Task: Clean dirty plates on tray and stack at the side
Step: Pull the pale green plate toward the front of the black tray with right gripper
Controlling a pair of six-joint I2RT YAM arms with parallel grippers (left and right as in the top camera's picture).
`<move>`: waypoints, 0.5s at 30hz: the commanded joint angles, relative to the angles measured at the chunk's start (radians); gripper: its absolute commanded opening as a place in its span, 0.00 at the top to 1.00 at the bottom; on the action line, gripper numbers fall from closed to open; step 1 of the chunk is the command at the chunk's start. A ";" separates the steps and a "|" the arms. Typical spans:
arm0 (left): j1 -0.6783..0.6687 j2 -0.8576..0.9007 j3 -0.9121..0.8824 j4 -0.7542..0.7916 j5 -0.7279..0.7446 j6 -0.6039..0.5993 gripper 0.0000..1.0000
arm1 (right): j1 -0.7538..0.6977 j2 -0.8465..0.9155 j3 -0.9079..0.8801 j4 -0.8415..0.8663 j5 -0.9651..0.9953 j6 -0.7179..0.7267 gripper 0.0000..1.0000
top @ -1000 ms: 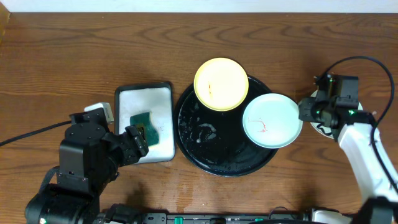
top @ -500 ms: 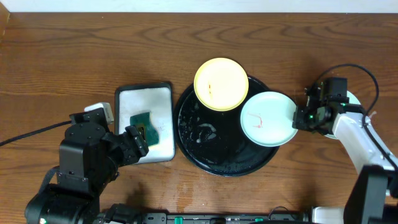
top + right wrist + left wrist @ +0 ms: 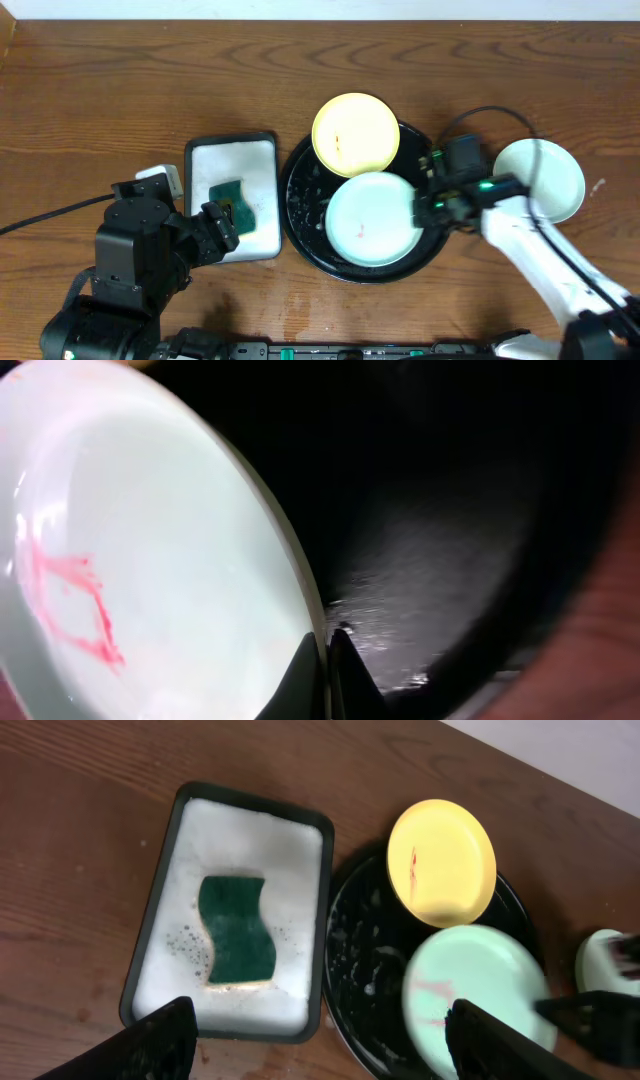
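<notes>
My right gripper (image 3: 428,195) clamps the mint plate (image 3: 370,218) by its right rim over the tray (image 3: 300,205); the sponge (image 3: 236,928) lies left, nearest my left gripper (image 3: 322,1020), which gapes empty.

Black boxy left arm (image 3: 135,255), black left tool (image 3: 322,1010), white right arm (image 3: 530,250), black wrist (image 3: 458,160), green lights (image 3: 483,183), cables (image 3: 50,215)

Overhead looks straight down, left wrist obliquely, right wrist close-up; all share the tray (image 3: 305,205).
</notes>
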 commanded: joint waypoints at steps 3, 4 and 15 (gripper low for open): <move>0.006 0.000 0.013 0.000 0.010 0.005 0.20 | 0.145 0.121 -0.018 0.035 0.174 0.357 0.99; 0.006 0.000 0.013 0.000 0.010 0.005 0.20 | 0.156 0.137 -0.018 0.048 0.189 0.373 0.99; 0.006 0.000 0.013 0.001 0.014 -0.003 0.20 | 0.092 0.143 0.134 -0.028 0.187 -0.151 0.62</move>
